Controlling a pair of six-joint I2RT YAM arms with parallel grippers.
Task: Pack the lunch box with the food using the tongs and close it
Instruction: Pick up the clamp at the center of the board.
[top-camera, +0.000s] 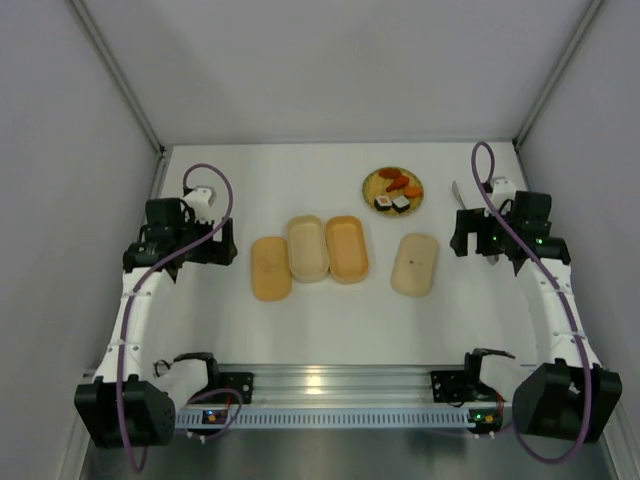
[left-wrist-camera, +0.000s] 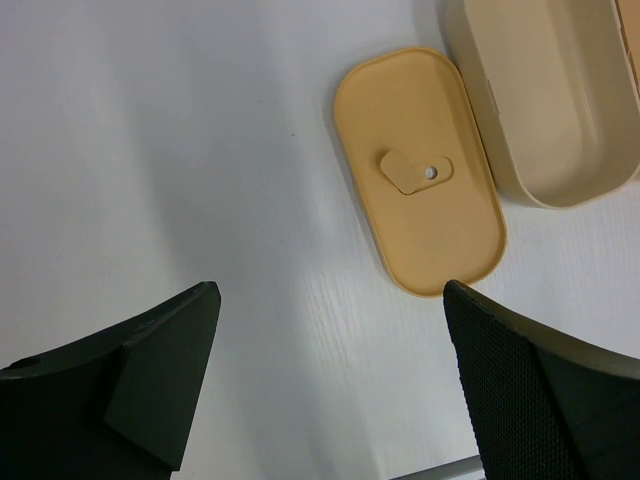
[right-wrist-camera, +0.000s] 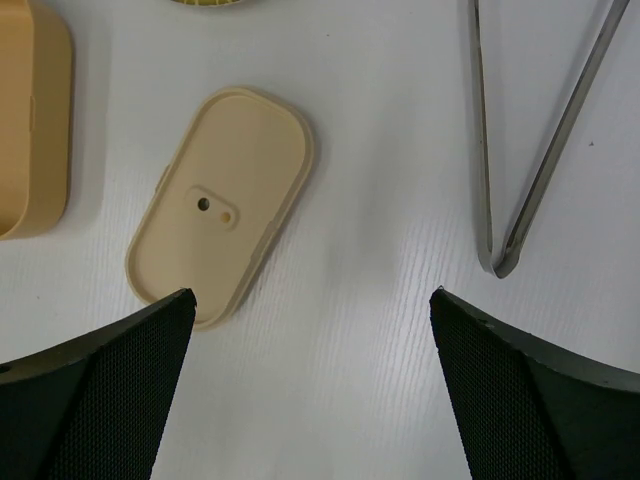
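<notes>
Both hands are spread wide and hold nothing. My left hand (left-wrist-camera: 330, 290) hovers over bare table (top-camera: 330, 330) at the left side; in its wrist view the orange lid (left-wrist-camera: 420, 170) lies flat just ahead of the fingers (left-wrist-camera: 150, 370), with a small tab at its middle; beside that lid stands the cream box (left-wrist-camera: 550, 90), open.

My right hand (right-wrist-camera: 312, 295) hangs over the right side of the table; the tongs (right-wrist-camera: 497, 258) lie flat ahead of its right finger, untouched, joined end nearest the hand and the two slim arms spreading away from it; from above they are mostly hidden under the arm. The cream lid (right-wrist-camera: 220, 205) lies ahead of the left finger, apart from the tongs; the orange box (top-camera: 346, 248) sits further left, side by side with the cream box.

The food is on the round woven plate (top-camera: 371, 181) at the back of the table, right of centre; two sushi rolls (top-camera: 383, 204) sit next to each other on its near edge, and the orange-red pieces (top-camera: 400, 183) lie just behind them; the plate is well apart from both hands.
</notes>
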